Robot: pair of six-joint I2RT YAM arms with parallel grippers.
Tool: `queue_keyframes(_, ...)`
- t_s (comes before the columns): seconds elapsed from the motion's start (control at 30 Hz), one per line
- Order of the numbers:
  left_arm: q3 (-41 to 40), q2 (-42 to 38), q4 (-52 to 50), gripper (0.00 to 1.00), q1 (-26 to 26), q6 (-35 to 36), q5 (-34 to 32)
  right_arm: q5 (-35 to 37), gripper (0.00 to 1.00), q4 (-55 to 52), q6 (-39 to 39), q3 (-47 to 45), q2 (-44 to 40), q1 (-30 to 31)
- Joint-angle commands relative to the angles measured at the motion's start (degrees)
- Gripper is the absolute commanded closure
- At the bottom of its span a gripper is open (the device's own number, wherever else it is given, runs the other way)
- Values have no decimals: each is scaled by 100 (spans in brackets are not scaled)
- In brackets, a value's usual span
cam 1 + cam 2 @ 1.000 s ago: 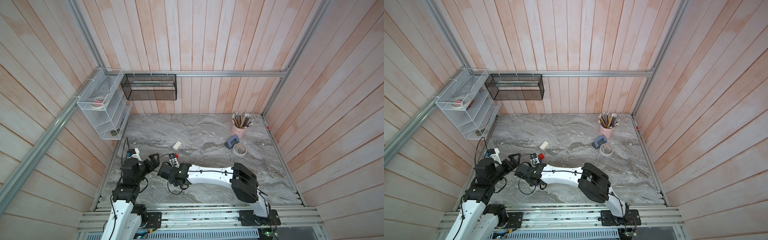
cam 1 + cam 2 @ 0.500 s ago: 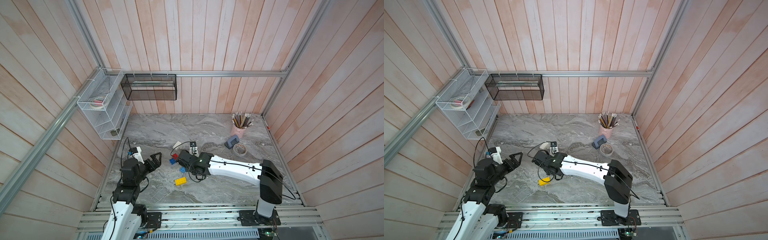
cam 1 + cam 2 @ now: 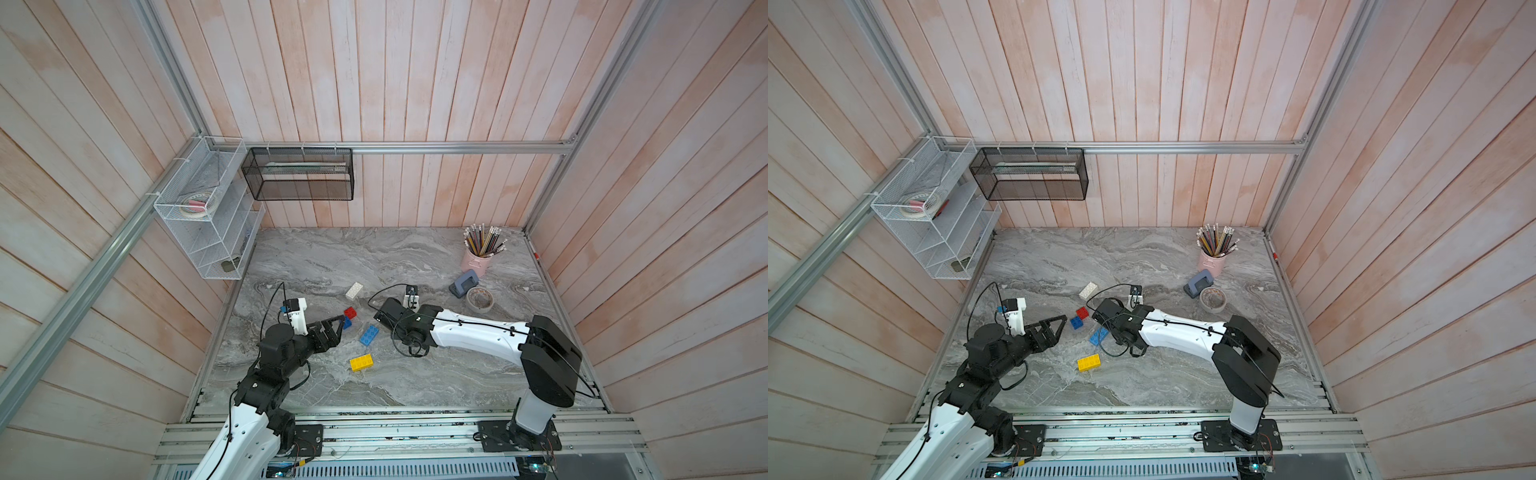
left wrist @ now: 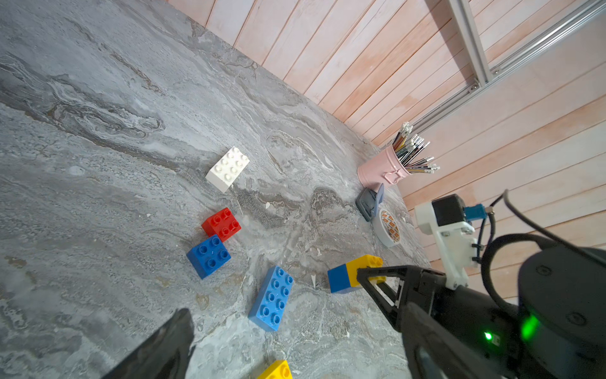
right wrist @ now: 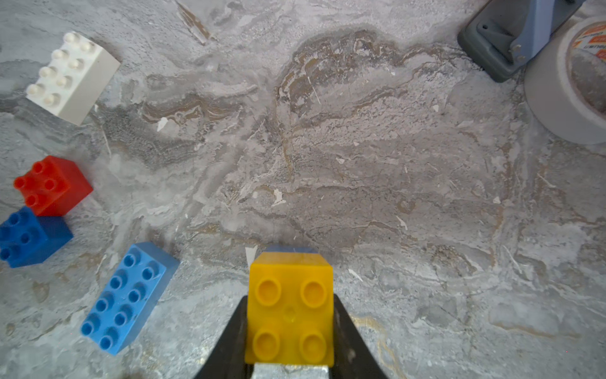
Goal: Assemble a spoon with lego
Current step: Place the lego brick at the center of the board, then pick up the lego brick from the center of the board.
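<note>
Starting on the spoon's stem, the left gripper (image 3: 341, 325) hangs spread wide and empty just beside the dark-blue square brick (image 3: 1076, 322) and red square brick (image 3: 1082, 313). To the right, past the light-blue oblong brick (image 3: 369, 335), the right gripper (image 5: 290, 328) pinches a yellow-on-blue brick pair (image 4: 341, 279), tipped sideways low over the marble table (image 3: 415, 386). The next move likely calls for setting that pair down on the table and letting go of it.
</note>
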Motion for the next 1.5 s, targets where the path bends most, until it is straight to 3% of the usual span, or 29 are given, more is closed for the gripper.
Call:
queue_keyframes(0.0, -100, -18, 126, 0, -24, 140, -97, -56, 96, 136, 141, -89, 173, -38)
queue_keyframes(0.13, -172, -11, 153, 0, -25, 123, -87, -71, 90, 149, 177, -107, 196, -38)
queue_keyframes(0.37, -149, 167, 14, 0, -34, 21, 2, -258, 52, 220, 130, -163, 133, -21)
queue_keyframes(0.7, -26, 347, -435, 0, -151, -303, 140, -62, 26, 74, -66, 21, -224, 160)
queue_keyframes(0.9, 65, 427, -1109, 0, -888, -564, 120, -146, 14, 170, -947, -322, -1261, 51)
queue_keyframes(0.97, 153, 551, -1428, 0, -1376, -770, -332, -184, 2, 181, -1269, -491, -1648, -135)
queue_keyframes(1.2, 666, 1718, -1942, 0, -2654, -1488, -1106, -1111, 2, 1023, -2272, -1403, -2777, -1054)
queue_keyframes(1.47, 1452, 3392, -2440, 0, -2822, -1637, -1544, -1690, 2, 1734, -2576, -2217, -3111, -1199)
